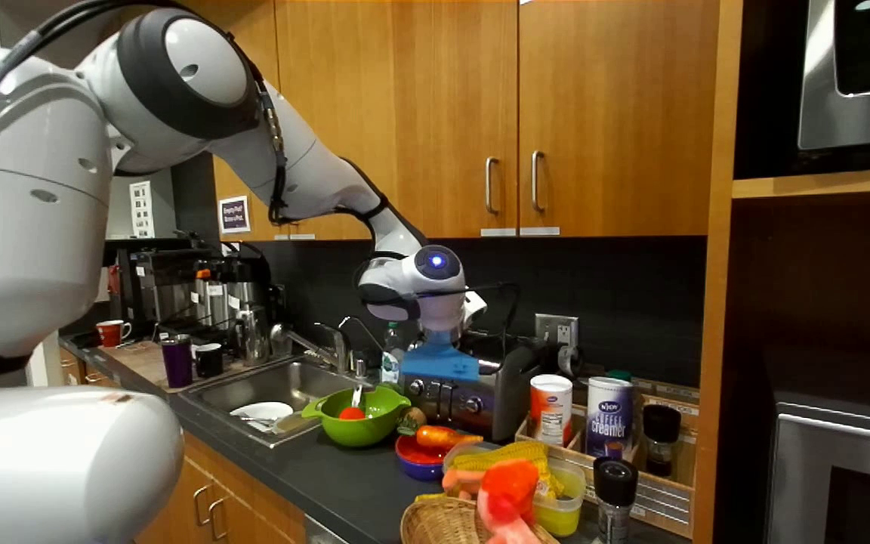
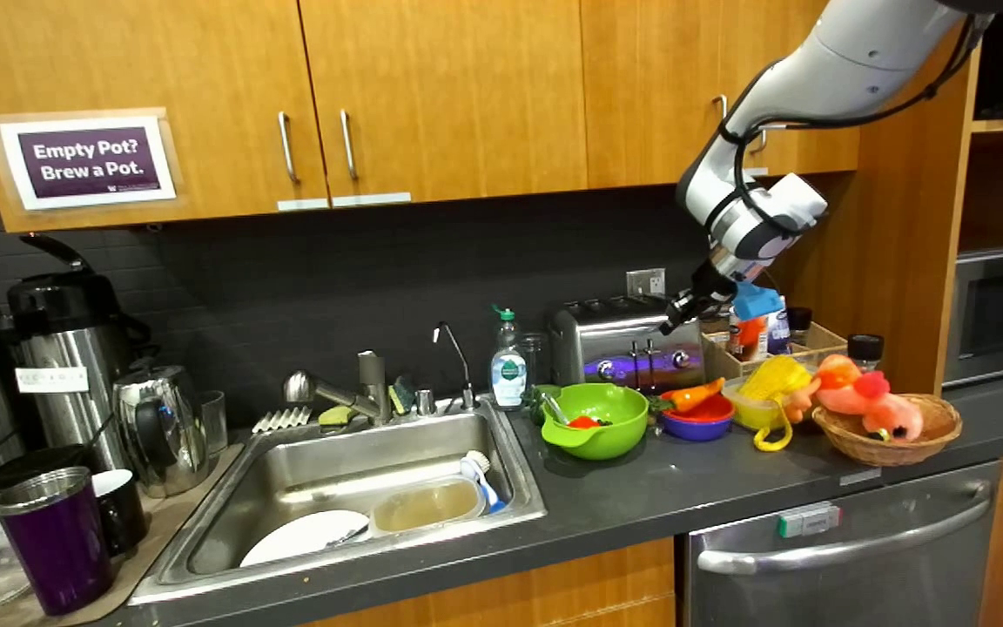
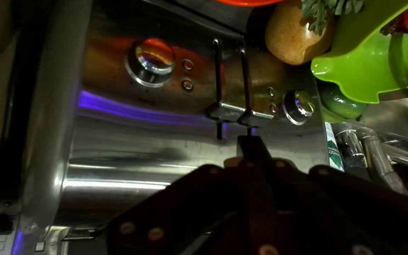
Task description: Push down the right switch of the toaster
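Note:
The shiny silver toaster [image 2: 593, 344] stands against the dark wall. It also shows in an exterior view [image 1: 503, 397] and fills the wrist view [image 3: 119, 148], which is upside down. Its right switch [image 3: 227, 111] is the left of two levers there; the left switch [image 3: 259, 118] is beside it. Both sit near the upper ends of their slots. My gripper [image 3: 251, 140] is shut and empty, its tips appearing just above the left switch; contact cannot be told. In an exterior view the gripper [image 2: 669, 326] points down at the toaster's upper front. Blue tape [image 1: 439, 361] hides the fingers in an exterior view.
A green bowl [image 2: 597, 435] and a red-and-purple bowl [image 2: 697, 427] stand before the toaster. A soap bottle [image 2: 508, 370] is beside it. A wooden box [image 1: 661, 499] with creamer and shakers and a wicker basket [image 2: 850, 444] stand on the other side.

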